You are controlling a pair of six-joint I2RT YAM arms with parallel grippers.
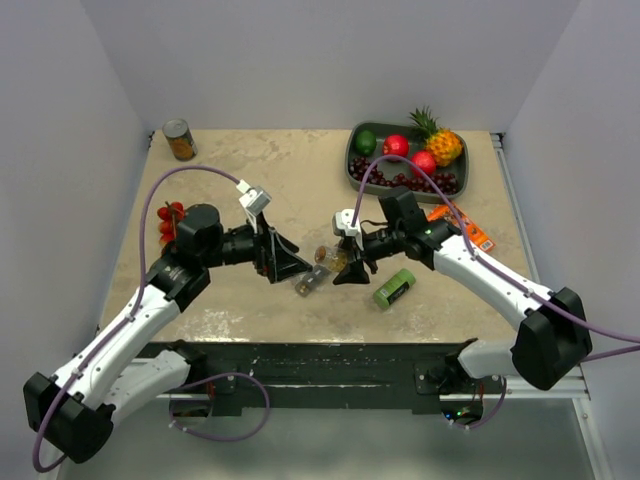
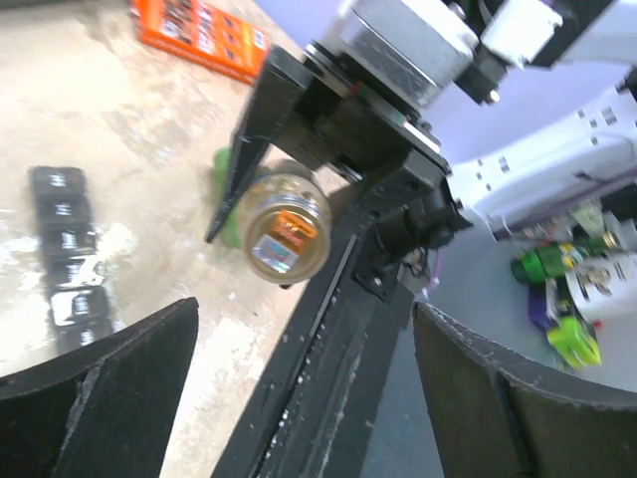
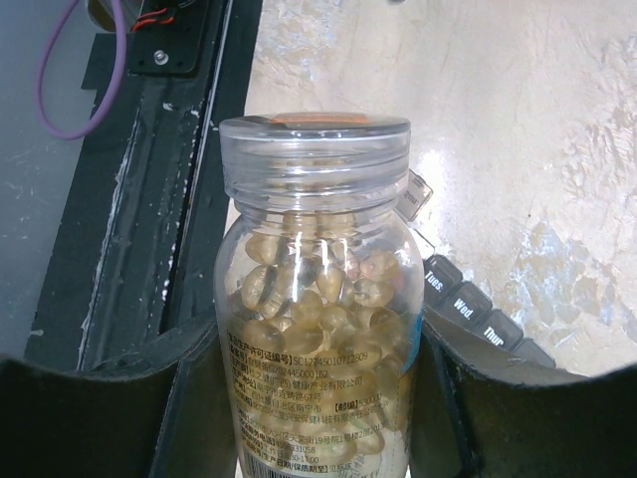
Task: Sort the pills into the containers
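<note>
My right gripper is shut on a clear plastic bottle full of yellowish-amber pills. It holds the bottle tilted above the table's near middle. The bottle's top end points at my left gripper, which stands open a short way off with nothing between its fingers. The grey strip of containers lies on the table just under the bottle. In the right wrist view, lids marked Tues, Wed and Thur show behind the bottle.
A green canister lies right of the strip, with an orange packet beyond it. A dark fruit tray sits at the back right, a can at the back left, and cherry tomatoes by the left arm. The table's black front edge is close.
</note>
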